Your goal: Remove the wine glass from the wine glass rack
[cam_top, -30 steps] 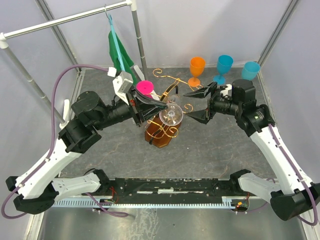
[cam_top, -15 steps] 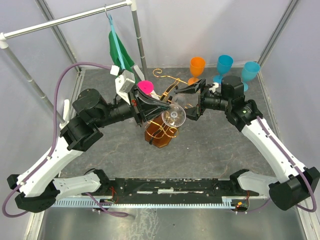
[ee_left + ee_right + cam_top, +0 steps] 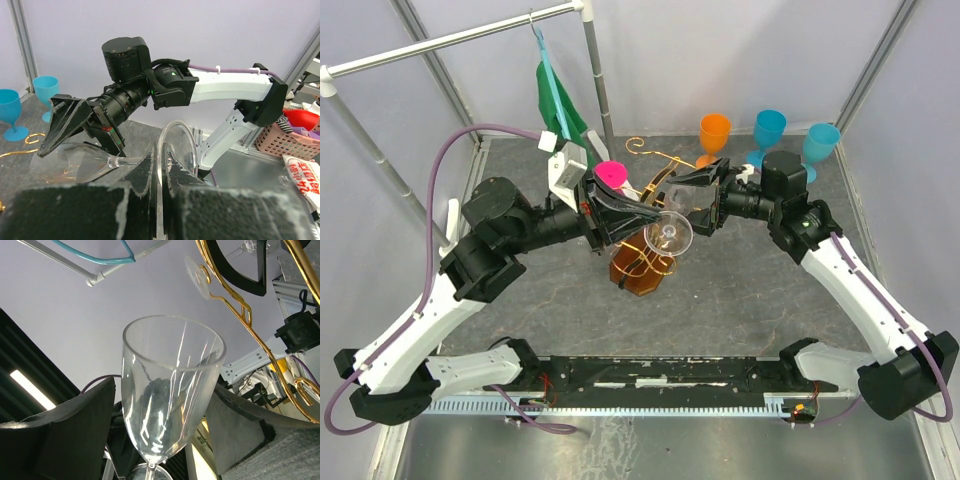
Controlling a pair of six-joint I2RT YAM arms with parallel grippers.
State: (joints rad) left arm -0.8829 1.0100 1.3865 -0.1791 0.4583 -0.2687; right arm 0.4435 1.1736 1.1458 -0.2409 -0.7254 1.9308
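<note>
The clear wine glass (image 3: 666, 233) lies sideways in the air above the rack's amber-brown base (image 3: 638, 277). My left gripper (image 3: 642, 214) is shut on the glass's round foot; in the left wrist view the foot (image 3: 178, 145) stands edge-on between my fingers (image 3: 161, 167). My right gripper (image 3: 696, 206) is open, one finger on each side of the bowl (image 3: 169, 390), with a gap showing at the right finger (image 3: 245, 425). The rack's gold curly wire (image 3: 665, 160) and black loop (image 3: 240, 270) are just behind the glass.
A pink cup (image 3: 612, 175) sits at the rack. An orange cup (image 3: 715, 133) and two blue cups (image 3: 769, 128) (image 3: 820, 140) stand at the back right. A green cloth on a teal hanger (image 3: 558, 105) hangs from the white rail (image 3: 450, 38).
My right arm has swung left and brought its open fingers around the glass bowl. My left gripper still holds the foot; the glass has shifted only slightly.
</note>
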